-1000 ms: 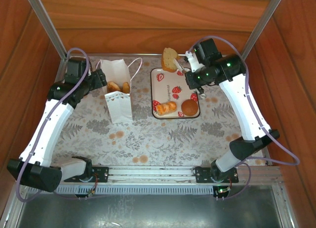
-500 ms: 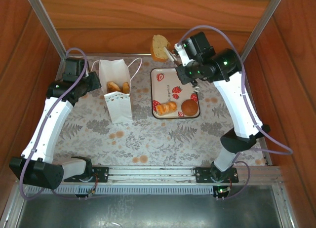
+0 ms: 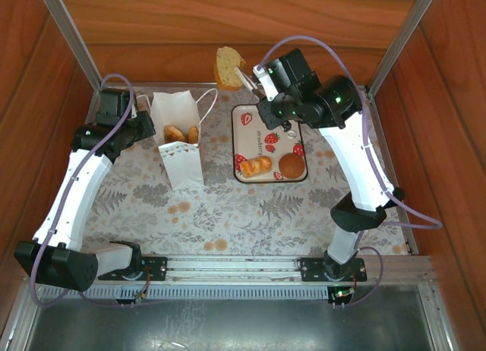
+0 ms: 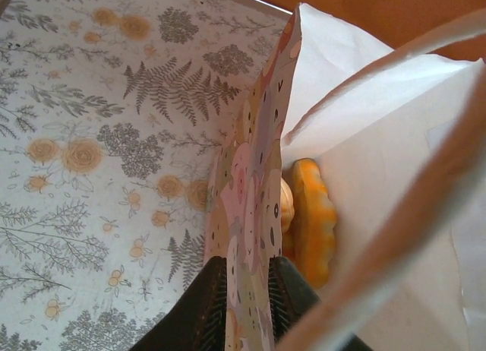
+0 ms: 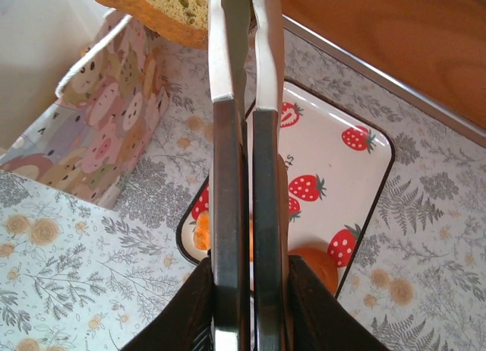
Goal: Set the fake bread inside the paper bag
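Table [image 3: 250, 214] far edge: right claw [image 5: 250, 305] clamps tongs [image 5: 228, 176] holding slice [image 3: 228, 66]; left claw [image 4: 244, 305] pinches bag [image 3: 182, 169] rim.

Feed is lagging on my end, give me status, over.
Left gripper pinching bag wall. Right gripper shut on tongs, bread slice raised, not yet over bag. Bag mouth open, nothing blocking.

A table [image 3: 250, 207] printed with grey ferns and orange flowers is standing inside a wooden enclosure. Brown wood panels [image 3: 243, 24] are rising behind it and on both sides of it. 2 metal posts [image 3: 72, 36] are slanting up from its far corners. A metal rail [image 3: 228, 269] is running along its near edge, with a grey metal sheet [image 3: 228, 324] in front. Soft, even light is falling on the table.
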`<state>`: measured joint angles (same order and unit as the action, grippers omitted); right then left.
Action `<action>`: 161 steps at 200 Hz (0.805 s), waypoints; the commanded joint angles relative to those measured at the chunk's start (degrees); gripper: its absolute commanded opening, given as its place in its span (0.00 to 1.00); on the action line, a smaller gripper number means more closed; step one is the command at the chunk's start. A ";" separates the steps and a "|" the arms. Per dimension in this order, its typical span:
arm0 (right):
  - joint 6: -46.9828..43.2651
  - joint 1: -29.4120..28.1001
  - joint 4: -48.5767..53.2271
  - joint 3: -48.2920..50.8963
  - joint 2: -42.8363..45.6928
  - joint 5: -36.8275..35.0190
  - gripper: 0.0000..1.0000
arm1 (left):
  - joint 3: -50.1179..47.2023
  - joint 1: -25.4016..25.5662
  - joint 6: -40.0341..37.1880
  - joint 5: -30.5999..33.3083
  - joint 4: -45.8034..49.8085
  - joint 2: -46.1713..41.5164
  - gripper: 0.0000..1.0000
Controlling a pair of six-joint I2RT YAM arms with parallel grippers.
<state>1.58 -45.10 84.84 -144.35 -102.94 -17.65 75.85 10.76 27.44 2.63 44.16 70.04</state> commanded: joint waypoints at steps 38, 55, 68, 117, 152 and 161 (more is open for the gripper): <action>0.95 -2.96 -1.88 -1.05 -0.27 -3.26 0.17 | -1.87 -0.57 0.70 -0.81 -1.89 -1.49 0.16; 1.40 -3.80 -3.24 -1.29 0.13 -2.74 0.16 | -1.94 -0.63 0.82 -0.80 -1.97 -1.54 0.16; 1.27 -4.75 -4.34 -1.43 0.06 -1.49 0.16 | -2.02 -0.59 0.95 -0.80 -2.22 -1.41 0.16; -0.07 -7.67 -7.14 -4.37 -3.16 -0.69 0.16 | -2.53 -0.62 1.73 -1.59 -2.89 -1.31 0.13; -0.53 -8.76 -9.15 -4.97 -5.88 0.86 0.16 | -3.26 -0.58 2.10 -1.65 -3.56 -1.74 0.09; -0.53 -8.94 -9.31 -4.97 -6.56 0.86 0.16 | -3.26 -0.64 2.09 -1.59 -3.64 -1.84 0.07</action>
<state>1.72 -53.32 79.00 -148.09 -107.57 -17.63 73.30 10.52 29.12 1.56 40.95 69.28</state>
